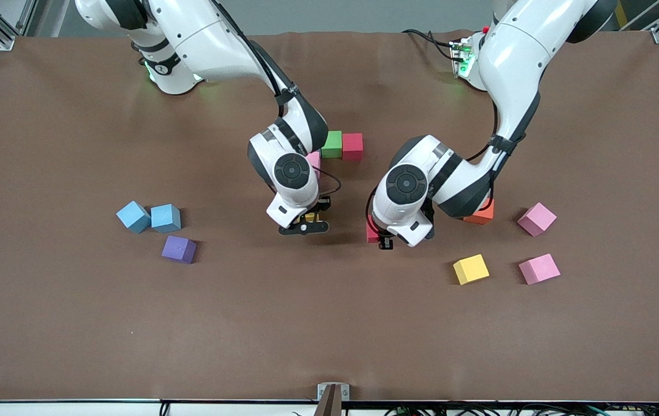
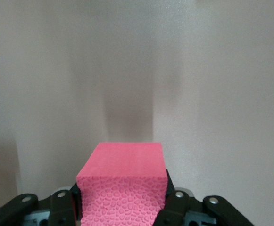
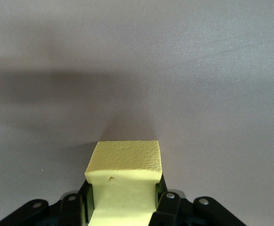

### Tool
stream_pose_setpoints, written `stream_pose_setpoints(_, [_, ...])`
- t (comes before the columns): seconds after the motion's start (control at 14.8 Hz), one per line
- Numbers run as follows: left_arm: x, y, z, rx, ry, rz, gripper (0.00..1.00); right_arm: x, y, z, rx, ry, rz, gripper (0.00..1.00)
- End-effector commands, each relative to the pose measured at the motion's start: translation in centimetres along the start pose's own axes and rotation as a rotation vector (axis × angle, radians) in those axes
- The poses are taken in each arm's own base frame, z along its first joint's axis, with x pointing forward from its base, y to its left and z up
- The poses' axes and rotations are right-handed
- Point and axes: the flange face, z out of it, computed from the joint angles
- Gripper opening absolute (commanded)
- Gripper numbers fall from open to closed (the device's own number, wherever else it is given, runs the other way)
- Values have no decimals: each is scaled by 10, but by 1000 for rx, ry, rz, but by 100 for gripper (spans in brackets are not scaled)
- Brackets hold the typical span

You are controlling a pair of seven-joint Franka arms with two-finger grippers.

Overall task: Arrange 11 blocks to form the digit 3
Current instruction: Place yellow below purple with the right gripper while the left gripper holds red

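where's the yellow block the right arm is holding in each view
Front view: only a sliver of the held yellow block shows, under the right claw, mid-table.
Right wrist view: block fills the bottom centre, clamped between the fingers.
Left wrist view: not in it; there the left claw holds a red block.
Shared landmark: the brown table.

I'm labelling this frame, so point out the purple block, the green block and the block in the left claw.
purple block [image 1: 179,249]: front view, top face.
green block [image 1: 332,144]: front view, top face.
red block in left claw [image 2: 122,188]: left wrist view, textured face.
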Motion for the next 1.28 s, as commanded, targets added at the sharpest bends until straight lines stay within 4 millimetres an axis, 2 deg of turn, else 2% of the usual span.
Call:
stream_pose_setpoints(0.0, [1,-10,-5,5,13,22,1,-9,8,6,-28,-22,-11,38])
stream_pose_setpoints(0.81, [-9,-20,-1,13,14,76,3,-8,8,4,-29,-27,-12,39])
stream_pose_setpoints(0.88, [-9,-21,0,15,15,77,3,-8,7,3,-28,-24,-11,53])
stream_pose_setpoints(0.95, [-9,-21,0,15,16,78,4,-6,8,0,-23,-20,-4,95])
stream_pose_setpoints(1.01, [-9,-21,0,15,16,78,4,-1,7,-8,-10,-8,2,100])
stream_pose_setpoints(1.22, [-10,-22,-1,14,14,80,4,13,6,-42,-2,-30,17,100])
